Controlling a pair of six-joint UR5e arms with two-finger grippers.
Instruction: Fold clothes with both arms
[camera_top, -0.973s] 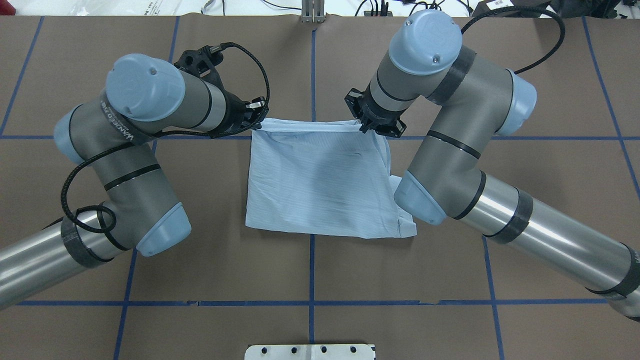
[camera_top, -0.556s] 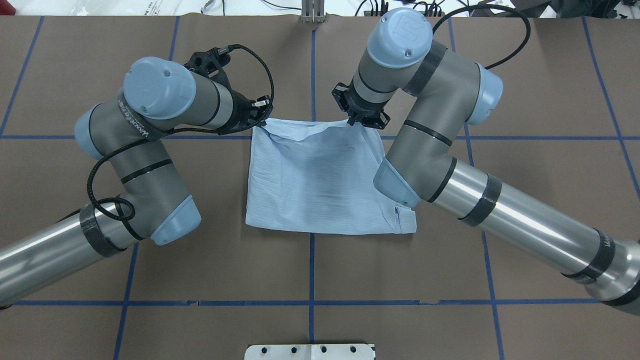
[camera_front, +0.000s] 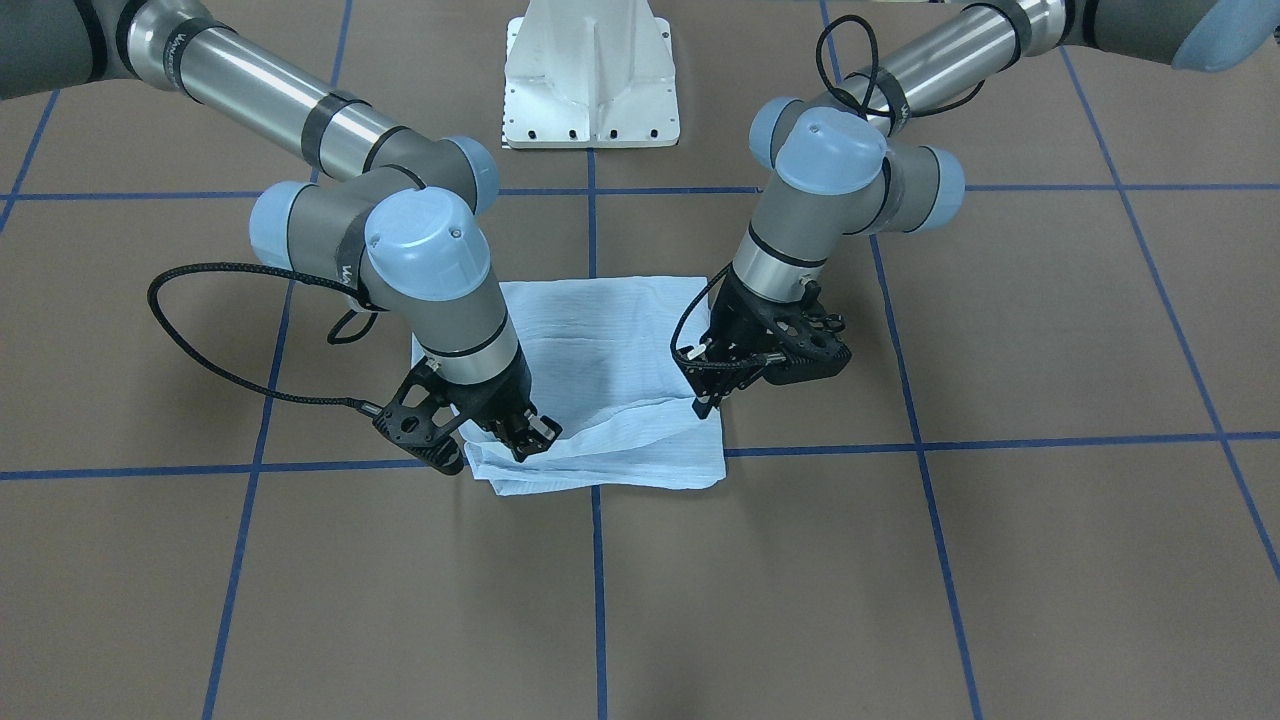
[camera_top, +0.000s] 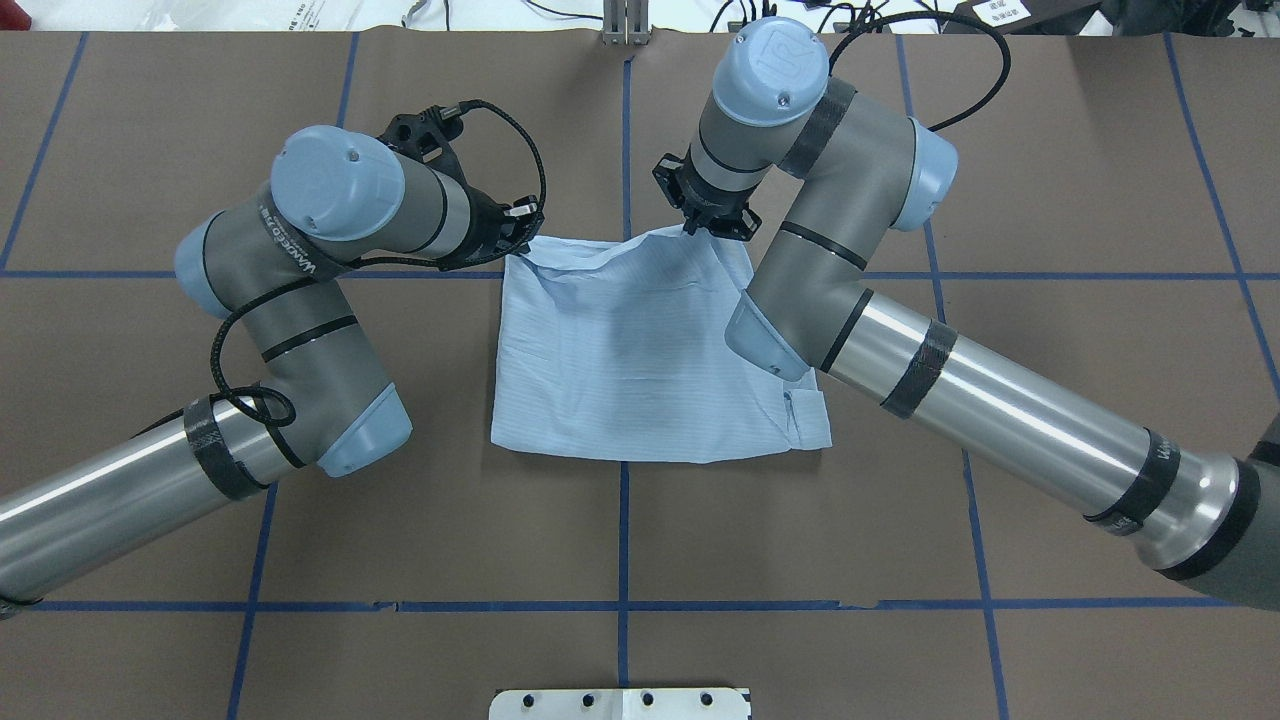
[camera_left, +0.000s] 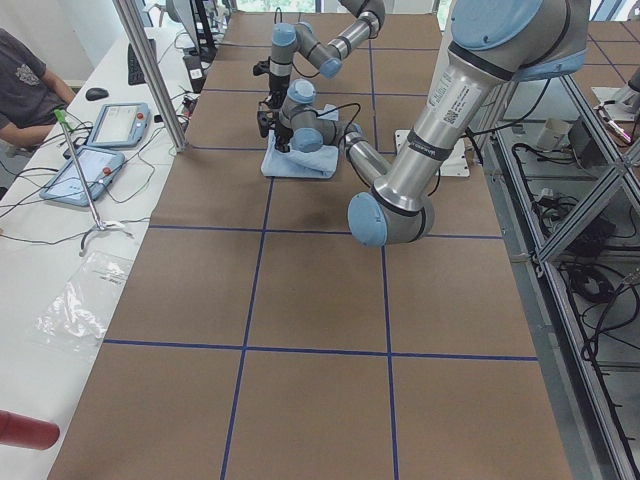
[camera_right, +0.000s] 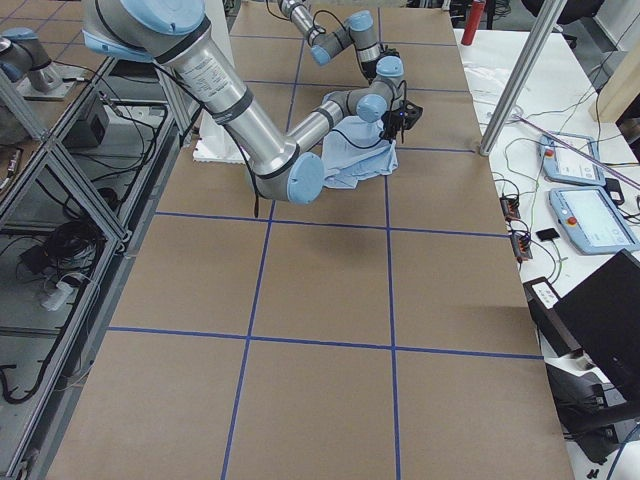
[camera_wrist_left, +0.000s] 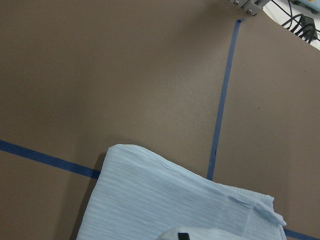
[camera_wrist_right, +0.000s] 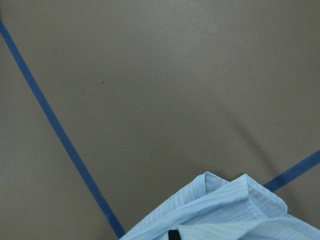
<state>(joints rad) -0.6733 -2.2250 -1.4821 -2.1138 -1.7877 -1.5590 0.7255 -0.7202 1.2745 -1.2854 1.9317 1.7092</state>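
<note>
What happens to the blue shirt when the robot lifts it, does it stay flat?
Probably not: the shirt sags and wrinkles between the left gripper and right gripper, so it looks floppy. It seems light too: two pinched corners hold its thin edge up.

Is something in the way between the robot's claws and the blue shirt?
No, nothing visible is in the way. The left gripper and the right gripper each pinch a far corner of the shirt, touching the cloth directly and lifting that edge a little off the table.
</note>
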